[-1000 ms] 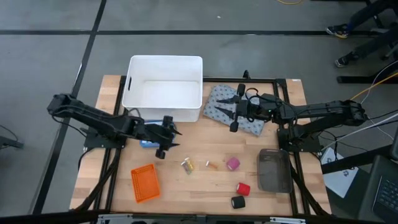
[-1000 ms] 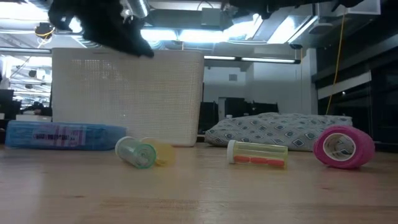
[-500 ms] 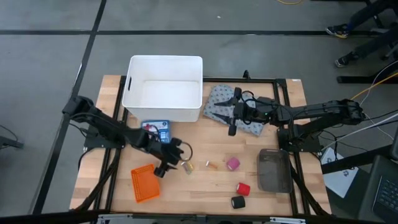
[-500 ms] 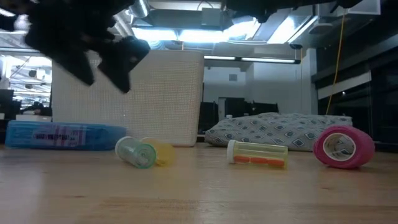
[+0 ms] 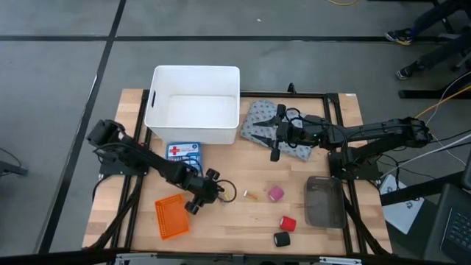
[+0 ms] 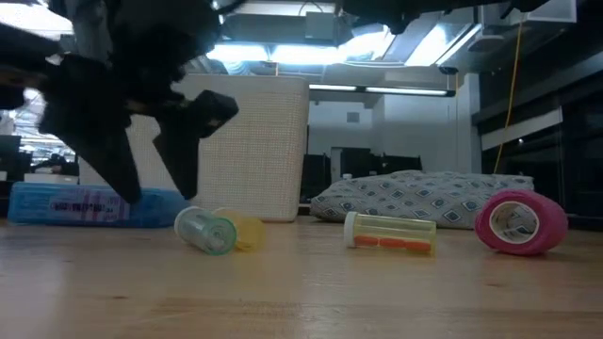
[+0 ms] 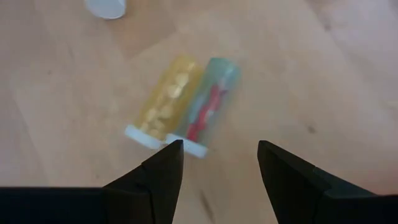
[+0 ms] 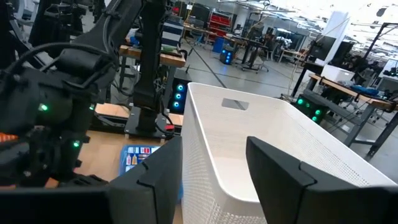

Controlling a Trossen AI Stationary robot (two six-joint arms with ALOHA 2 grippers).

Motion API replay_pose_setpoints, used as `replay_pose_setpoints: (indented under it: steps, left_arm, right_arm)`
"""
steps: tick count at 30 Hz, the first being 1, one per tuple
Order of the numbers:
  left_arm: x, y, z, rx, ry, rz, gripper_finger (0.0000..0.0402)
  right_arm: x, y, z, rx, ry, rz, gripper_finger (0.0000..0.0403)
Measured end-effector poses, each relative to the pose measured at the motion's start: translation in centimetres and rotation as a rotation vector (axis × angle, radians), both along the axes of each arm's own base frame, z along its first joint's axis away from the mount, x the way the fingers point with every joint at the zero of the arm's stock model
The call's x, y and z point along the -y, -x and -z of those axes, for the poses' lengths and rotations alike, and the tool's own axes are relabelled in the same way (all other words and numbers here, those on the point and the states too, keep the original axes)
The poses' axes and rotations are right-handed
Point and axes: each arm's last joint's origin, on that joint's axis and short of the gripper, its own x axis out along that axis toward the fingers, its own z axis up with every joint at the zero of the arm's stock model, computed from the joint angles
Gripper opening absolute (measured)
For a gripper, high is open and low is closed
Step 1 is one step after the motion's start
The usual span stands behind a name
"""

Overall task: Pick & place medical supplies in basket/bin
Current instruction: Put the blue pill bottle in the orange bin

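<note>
My left gripper [image 5: 213,193] [image 6: 155,188] [image 7: 217,165] is open and hangs just above two small vials lying side by side on the wood: a yellow one [image 7: 165,102] [image 6: 245,229] and a green one [image 7: 208,106] [image 6: 207,232]. Its fingers touch neither vial. My right gripper [image 5: 271,136] [image 8: 214,180] is open and held in the air over the grey dotted pack [image 5: 287,132] [image 6: 424,200], pointing at the white tub [image 5: 195,103] [image 8: 249,143]. A third vial [image 5: 252,196] [image 6: 391,234], a pink roll [image 5: 275,193] [image 6: 520,223], a red roll [image 5: 288,223] and a black roll [image 5: 282,239] lie on the table.
A blue first-aid pack [image 5: 184,153] [image 6: 94,202] lies in front of the tub. The orange basket [image 5: 171,216] sits near the table's near-left corner, and the dark tray [image 5: 324,201] on the near right. A white cap [image 7: 106,7] lies beyond the vials.
My left gripper has moved from beside the tub toward the near edge and slightly right, and has come down over the two vials, uncovering the blue pack. Nothing on the table has moved.
</note>
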Motion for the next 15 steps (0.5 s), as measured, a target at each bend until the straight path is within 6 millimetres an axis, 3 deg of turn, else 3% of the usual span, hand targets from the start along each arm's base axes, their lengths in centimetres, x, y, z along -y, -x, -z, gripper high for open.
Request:
replay_pose_setpoints:
  steps: [7,15]
  left_arm:
    - [-1.5,-0.6,0.0,0.015,-0.026,-0.004,0.0203]
    - [-1.5,-0.6,0.0,0.016,-0.016,0.004,0.0203]
  right_arm:
    - [0.0,0.0,0.0,-0.001,0.0,0.001,0.0178]
    - [0.0,0.0,0.0,-0.002,0.001,0.003,0.0178]
